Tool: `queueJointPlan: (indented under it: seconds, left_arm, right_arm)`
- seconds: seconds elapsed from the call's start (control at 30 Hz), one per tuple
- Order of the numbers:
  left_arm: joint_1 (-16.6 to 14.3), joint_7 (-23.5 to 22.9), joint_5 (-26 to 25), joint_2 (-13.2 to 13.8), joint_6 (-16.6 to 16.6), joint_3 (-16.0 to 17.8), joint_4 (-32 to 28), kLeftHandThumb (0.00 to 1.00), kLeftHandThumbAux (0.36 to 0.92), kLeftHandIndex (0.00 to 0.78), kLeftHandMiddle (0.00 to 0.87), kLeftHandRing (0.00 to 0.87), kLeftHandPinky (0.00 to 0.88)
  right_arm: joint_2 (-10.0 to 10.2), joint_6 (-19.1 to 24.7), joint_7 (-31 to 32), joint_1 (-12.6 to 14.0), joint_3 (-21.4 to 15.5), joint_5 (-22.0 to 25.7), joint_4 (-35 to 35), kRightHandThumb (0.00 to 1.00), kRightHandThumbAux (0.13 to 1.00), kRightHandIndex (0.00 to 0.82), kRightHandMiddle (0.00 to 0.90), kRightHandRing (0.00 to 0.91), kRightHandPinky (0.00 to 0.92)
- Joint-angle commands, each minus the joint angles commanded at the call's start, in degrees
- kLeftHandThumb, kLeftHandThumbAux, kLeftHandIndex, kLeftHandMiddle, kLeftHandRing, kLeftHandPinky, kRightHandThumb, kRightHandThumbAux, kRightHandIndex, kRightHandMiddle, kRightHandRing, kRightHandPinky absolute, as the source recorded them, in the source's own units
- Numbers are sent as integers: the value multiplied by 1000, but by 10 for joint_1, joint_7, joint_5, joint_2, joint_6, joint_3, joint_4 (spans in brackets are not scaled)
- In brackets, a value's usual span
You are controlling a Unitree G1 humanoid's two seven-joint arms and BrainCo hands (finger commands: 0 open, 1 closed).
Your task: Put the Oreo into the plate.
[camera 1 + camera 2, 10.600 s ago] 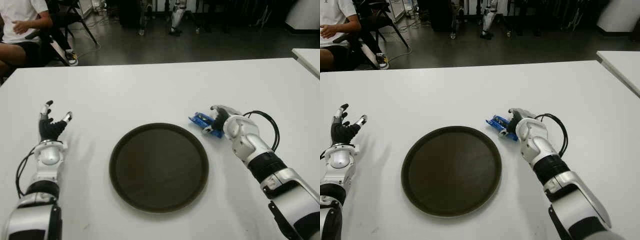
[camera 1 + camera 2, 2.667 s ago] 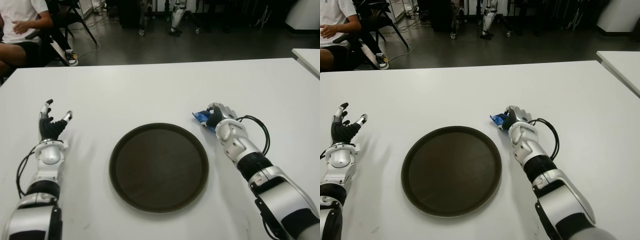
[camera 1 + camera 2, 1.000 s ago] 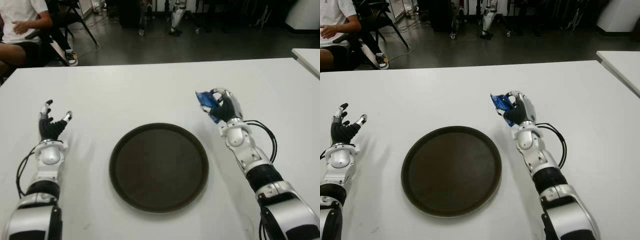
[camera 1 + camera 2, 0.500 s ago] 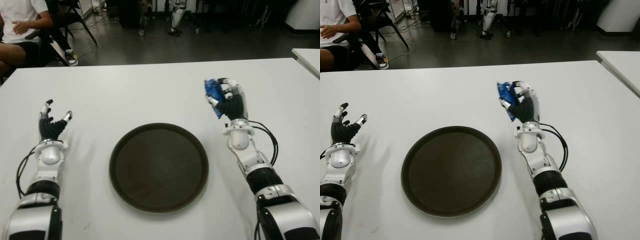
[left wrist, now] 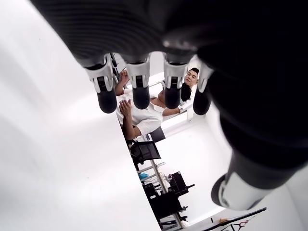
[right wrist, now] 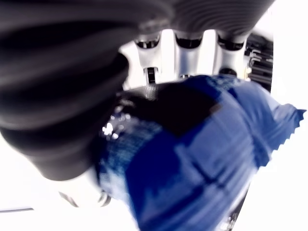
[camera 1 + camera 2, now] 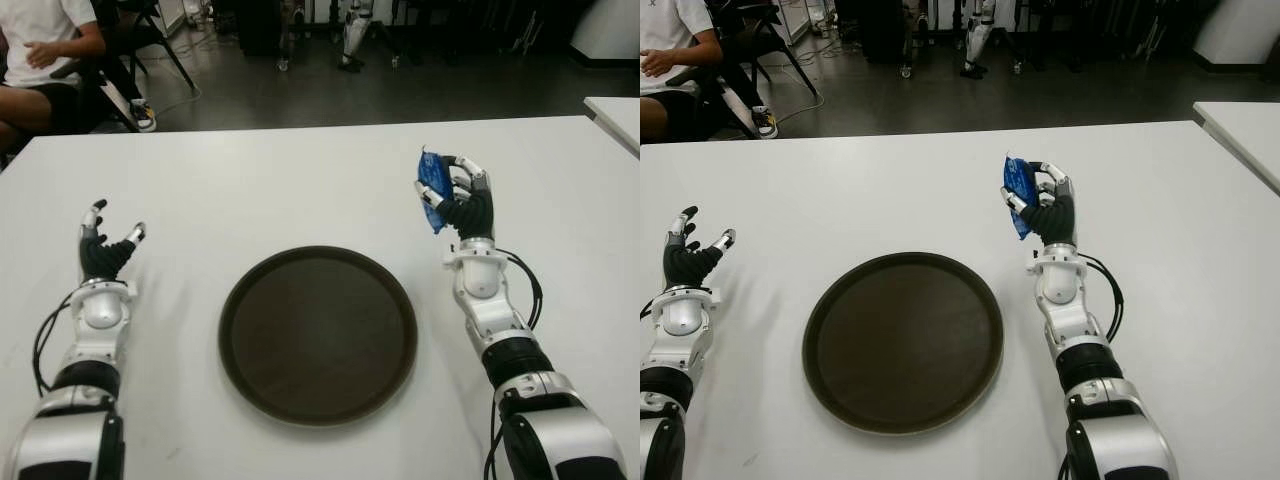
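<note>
1. Up above the white table [image 7: 300,180], the right hand [image 7: 462,205] stands raised with its fingers pointing upward, to the right of the plate and toward the table's right edge.
2. Its fingers [image 6: 187,53] are curled around the Oreo [image 7: 431,188], a blue wrapped packet, which is pinned against the palm and clear of the surface; the right wrist view shows the blue wrapper [image 6: 202,159] filling the grip, with one crimped end sticking out past the fingers.
3. Round and dark brown, the plate [image 7: 318,335] lies flat near the table's front edge, about midway between the two arms, and holds nothing.
4. Near the table's left edge, well apart from the plate, the left hand [image 7: 102,252] shows with its fingers [image 5: 139,89] loosely spread and nothing in them.
5. Beyond the table's far left corner, a person [image 7: 40,55] in a white shirt sits on a chair.
</note>
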Motion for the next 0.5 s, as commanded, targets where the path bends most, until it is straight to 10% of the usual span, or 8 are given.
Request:
queueJointPlan:
  seconds: [0.5]
  left_arm:
    - [-3, -8, -7, -4, -8, 8, 5, 0, 725, 1, 0, 0, 0]
  right_arm:
    - [-5, -34, 36, 15, 7, -8, -26, 427, 807, 750, 836, 835, 834]
